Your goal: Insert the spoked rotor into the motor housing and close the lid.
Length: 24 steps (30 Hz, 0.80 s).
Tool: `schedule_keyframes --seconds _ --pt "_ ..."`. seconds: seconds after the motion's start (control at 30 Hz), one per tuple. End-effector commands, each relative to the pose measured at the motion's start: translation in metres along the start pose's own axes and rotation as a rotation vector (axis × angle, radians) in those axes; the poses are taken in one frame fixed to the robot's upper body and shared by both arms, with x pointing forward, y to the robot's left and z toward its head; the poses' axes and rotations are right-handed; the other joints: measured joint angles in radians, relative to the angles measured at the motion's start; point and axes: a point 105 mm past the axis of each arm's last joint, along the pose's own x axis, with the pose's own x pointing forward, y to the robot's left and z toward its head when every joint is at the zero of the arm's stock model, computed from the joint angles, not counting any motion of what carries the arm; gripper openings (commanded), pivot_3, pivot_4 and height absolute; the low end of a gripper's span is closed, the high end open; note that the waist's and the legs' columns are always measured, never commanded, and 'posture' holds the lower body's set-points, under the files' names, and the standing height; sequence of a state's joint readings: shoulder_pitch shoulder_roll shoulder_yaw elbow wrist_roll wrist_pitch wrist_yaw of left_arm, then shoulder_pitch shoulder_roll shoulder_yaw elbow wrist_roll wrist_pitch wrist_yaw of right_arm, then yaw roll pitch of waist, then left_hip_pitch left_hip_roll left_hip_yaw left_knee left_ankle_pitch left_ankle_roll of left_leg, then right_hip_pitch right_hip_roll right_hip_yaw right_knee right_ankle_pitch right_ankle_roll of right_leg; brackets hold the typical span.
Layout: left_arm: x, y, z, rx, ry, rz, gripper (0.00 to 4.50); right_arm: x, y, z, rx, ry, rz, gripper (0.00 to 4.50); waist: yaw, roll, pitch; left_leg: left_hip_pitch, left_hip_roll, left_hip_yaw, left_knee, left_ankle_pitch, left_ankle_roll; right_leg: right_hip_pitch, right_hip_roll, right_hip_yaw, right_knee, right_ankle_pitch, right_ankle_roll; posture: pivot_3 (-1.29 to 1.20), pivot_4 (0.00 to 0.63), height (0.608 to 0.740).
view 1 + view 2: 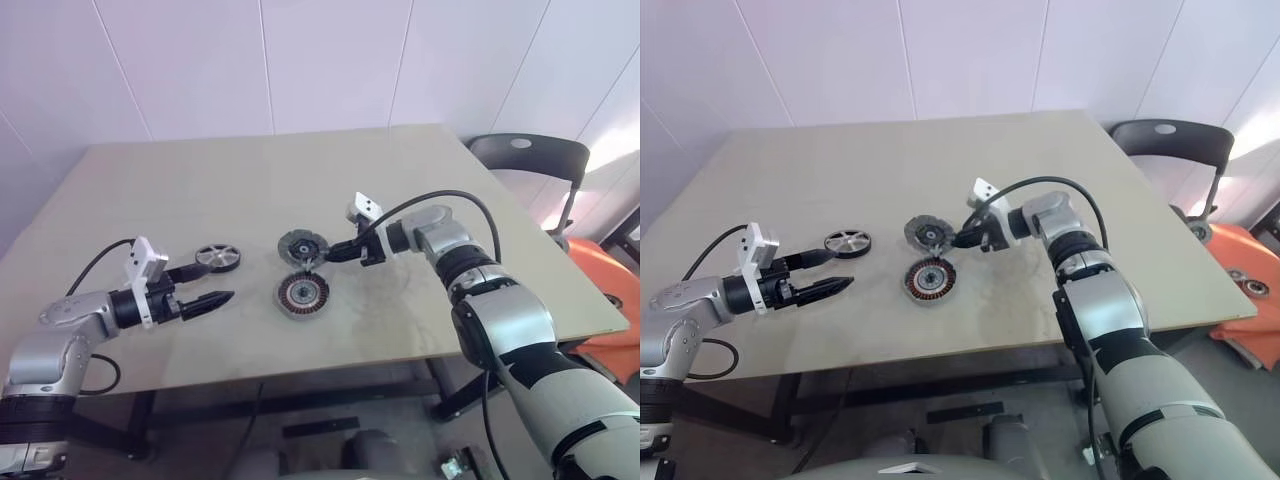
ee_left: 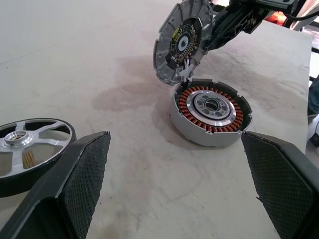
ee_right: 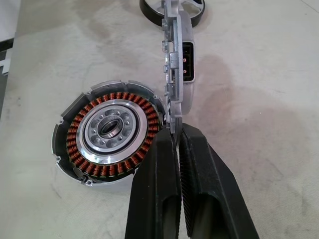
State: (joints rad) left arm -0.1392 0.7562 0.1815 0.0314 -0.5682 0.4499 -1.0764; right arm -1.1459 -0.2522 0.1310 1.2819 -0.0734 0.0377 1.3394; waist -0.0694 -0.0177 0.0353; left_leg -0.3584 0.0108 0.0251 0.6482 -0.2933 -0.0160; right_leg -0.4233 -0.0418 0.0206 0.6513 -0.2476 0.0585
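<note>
We note motor housing (image 2: pixel 212 112): silver-grey wall, ring of copper-orange windings, bright silver centre, dark hole. Lid (image 2: pixel 178 41): grey, ribbed rim, black-and-silver hub, small yellow mark. Spoked rotor (image 2: pixel 27 149): silver spokes, black rim. Finger pads (image 2: pixel 89 167): black, fine cross-hatch. Table (image 1: pixel 250 190): pale beige, faint darker stains.

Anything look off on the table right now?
Yes: the right gripper holds the lid tilted on edge over the motor housing, while the spoked rotor lies on the table, not inserted.
</note>
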Motion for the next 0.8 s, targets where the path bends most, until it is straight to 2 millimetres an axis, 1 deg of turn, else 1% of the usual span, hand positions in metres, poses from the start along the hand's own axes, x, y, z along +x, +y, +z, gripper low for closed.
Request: schedule_keyframes --seconds 0.03,0.2,0.3,0.5,0.67,0.8 --pt "-0.003 0.000 0.013 0.044 -0.034 0.008 4.48 -0.006 -0.008 0.033 -0.078 -0.080 -0.055 0.03 0.000 0.000 0.000 0.000 0.000 0.000 0.000 0.000 0.000 0.000 0.000 0.000 0.000 0.000 0.000 0.00 0.000 0.740" --pt "-0.004 0.000 0.013 0.044 -0.032 0.008 4.48 -0.008 -0.013 0.041 -0.094 -0.122 -0.101 0.03 0.000 0.000 0.000 0.000 0.000 0.000 0.000 0.000 0.000 0.000 0.000 0.000 0.000 0.000 0.000 0.00 0.000 0.740" --pt "-0.003 0.000 0.013 0.045 -0.031 0.004 4.48 -0.007 -0.011 0.043 -0.108 -0.117 -0.081 0.03 0.000 0.000 0.000 0.000 0.000 0.000 0.000 0.000 0.000 0.000 0.000 0.000 0.000 0.000 0.000 0.00 0.000 0.740" --pt "-0.002 0.001 0.014 0.046 -0.031 0.002 4.48 -0.002 -0.003 0.031 -0.104 -0.072 -0.012 0.03 -0.002 0.000 0.000 0.000 0.000 0.000 0.000 0.000 0.000 0.000 0.000 0.000 0.000 0.000 0.000 0.00 0.000 0.740" --pt "-0.003 0.000 0.014 0.047 -0.030 0.003 4.48 0.003 -0.003 0.025 -0.068 -0.076 -0.024 0.03 -0.002 0.000 0.000 0.000 0.000 0.000 -0.001 0.000 0.000 0.000 0.000 0.000 0.000 0.000 0.000 0.00 0.000 0.740" --pt "-0.003 0.001 0.014 0.047 -0.028 0.005 4.48 0.009 -0.003 0.015 -0.053 -0.056 -0.044 0.03 -0.002 0.000 0.000 0.000 0.000 0.000 -0.001 0.000 0.000 0.000 0.000 0.000 0.000 0.000 0.000 0.00 0.000 0.740"
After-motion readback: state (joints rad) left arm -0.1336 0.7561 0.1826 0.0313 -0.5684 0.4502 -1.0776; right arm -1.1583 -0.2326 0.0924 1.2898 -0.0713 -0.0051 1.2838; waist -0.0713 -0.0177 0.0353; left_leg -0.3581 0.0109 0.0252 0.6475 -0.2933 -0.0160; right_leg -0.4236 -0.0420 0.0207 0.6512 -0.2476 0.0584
